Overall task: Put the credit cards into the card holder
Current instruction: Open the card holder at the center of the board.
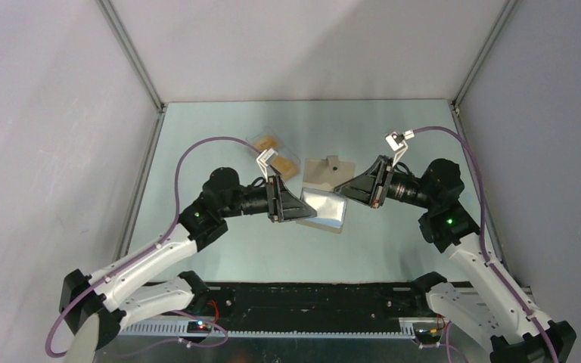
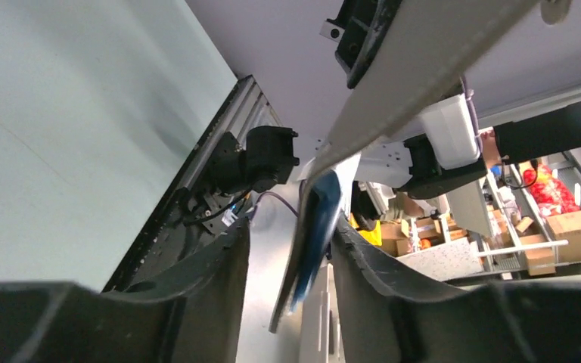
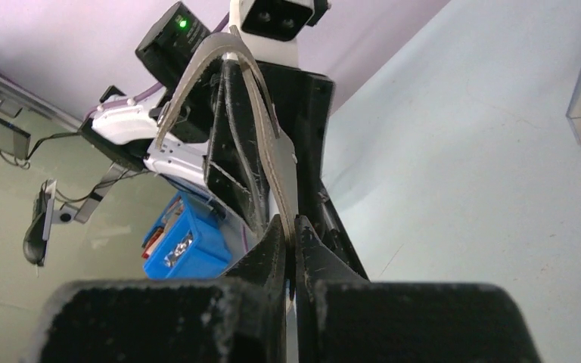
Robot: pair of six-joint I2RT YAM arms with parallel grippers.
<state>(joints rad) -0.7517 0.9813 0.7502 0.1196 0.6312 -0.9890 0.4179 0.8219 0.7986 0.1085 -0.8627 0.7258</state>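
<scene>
While card holder (image 1: 325, 210) sits between both arms over mid-surface (image 1: 393, 136) | right hand (image 3: 289, 234) pinched tight on its thin flap | left hand (image 2: 291, 231) parted, fingers either side of opposite edge, gap showing | credit cards (image 1: 268, 142) in clear box (image 1: 278, 151), behind holder, far left.

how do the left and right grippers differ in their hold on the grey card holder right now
The black two-finger left gripper has its jaws apart around one edge of the flat grey folding card holder; the black two-finger right gripper is shut, pinching another edge. The left gripper sits at the holder's left side, the right gripper at its far right. Both meet at the same holder.
</scene>
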